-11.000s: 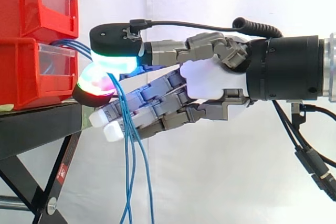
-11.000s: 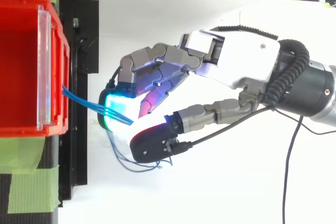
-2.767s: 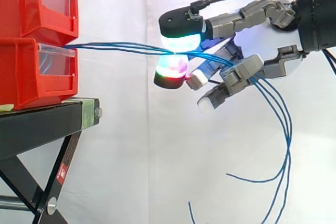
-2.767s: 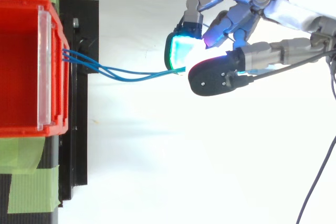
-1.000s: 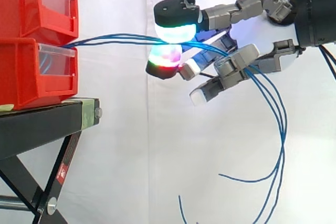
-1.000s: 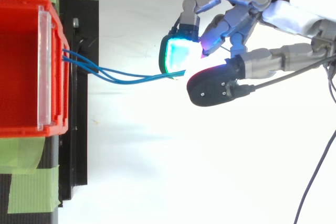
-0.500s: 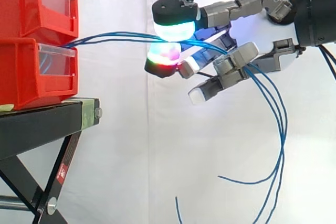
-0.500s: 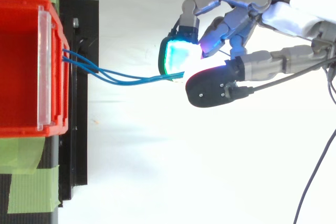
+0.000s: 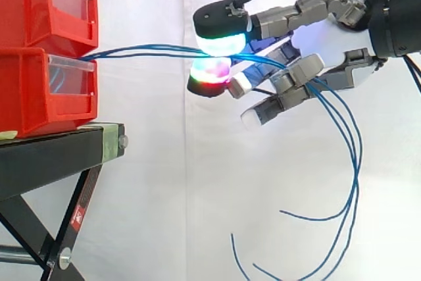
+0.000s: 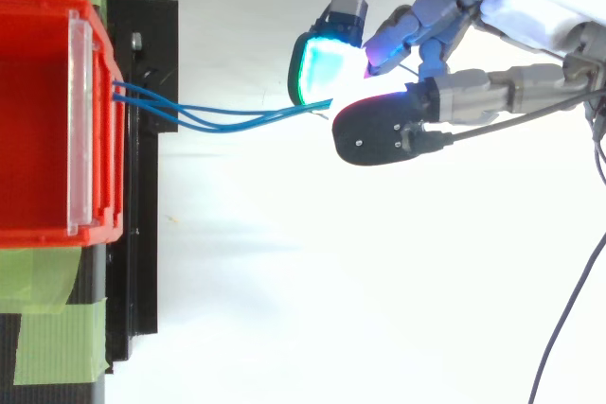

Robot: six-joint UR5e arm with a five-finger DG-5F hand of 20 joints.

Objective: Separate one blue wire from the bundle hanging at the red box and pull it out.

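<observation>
Blue wires (image 9: 151, 49), several strands together, drawn nearly level from the gap between the stacked red boxes (image 9: 39, 90) rightward into the robot hand (image 9: 325, 34). Beyond the hand, slack coming out behind the lower fingers and hanging in loose loops toward the bottom right. Pinched between the glowing fingertips (image 9: 222, 43), one pad above the other, with the remaining fingers half-curled beneath and closed over the wires. Held stretched and clear of the boxes, probably so that a single strand can be told from its neighbours. Separation apparently not yet achieved: from above, all strands (image 10: 237, 118) converging into the one pinch. Boxes seated on the black stand (image 9: 52, 156), before the white curtain (image 9: 145, 195). Against eleven seconds earlier: no longer at the box face with wires hanging straight down, now well apart to the right. Against half a second earlier: same pinch, hand shifted slightly toward the far side, dangling ends swung.
</observation>
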